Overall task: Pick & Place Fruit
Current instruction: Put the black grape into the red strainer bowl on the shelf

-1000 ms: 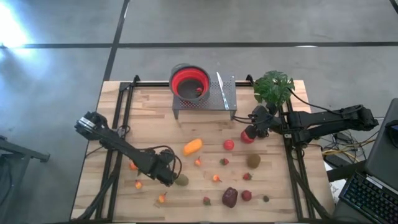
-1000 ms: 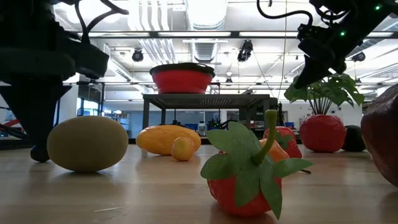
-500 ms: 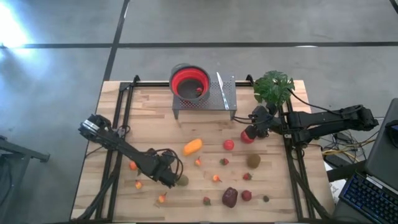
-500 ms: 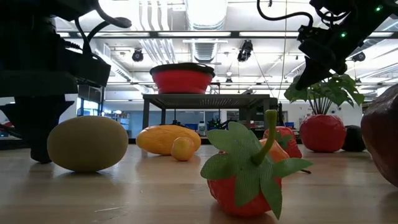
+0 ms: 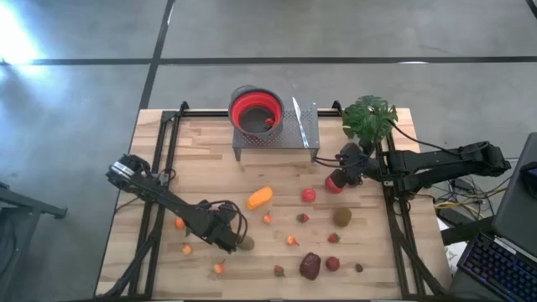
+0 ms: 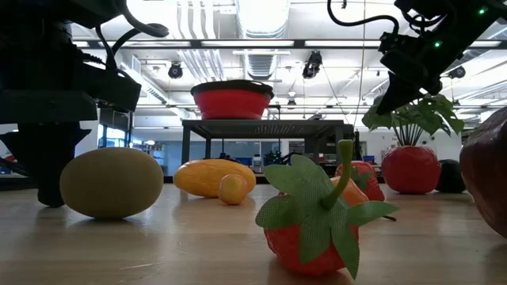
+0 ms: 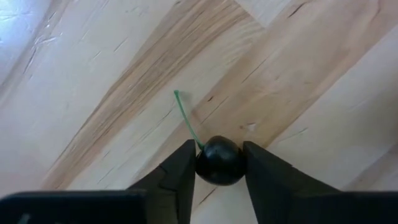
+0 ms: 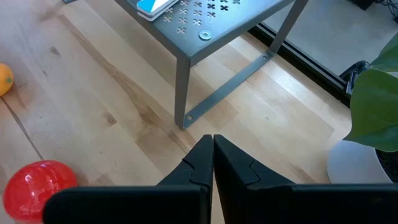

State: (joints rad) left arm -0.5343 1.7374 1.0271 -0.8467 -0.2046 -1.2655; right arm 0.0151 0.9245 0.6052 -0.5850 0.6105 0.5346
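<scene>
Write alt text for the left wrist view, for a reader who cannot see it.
The left gripper has its two dark fingers pressed against either side of a small, glossy, near-black round cherry on the pale wooden tabletop. The cherry's thin green stem points away from the gripper.

The bench [image 5: 201,155] lay bare across its left rear, open for passage. The stand [image 5: 277,138] with the bowl [image 5: 256,109] blocked the rear middle, the plant [image 5: 369,116] the right rear corner. Scattered fruit [image 5: 310,265] cluttered the front, with narrow gaps between pieces.
</scene>
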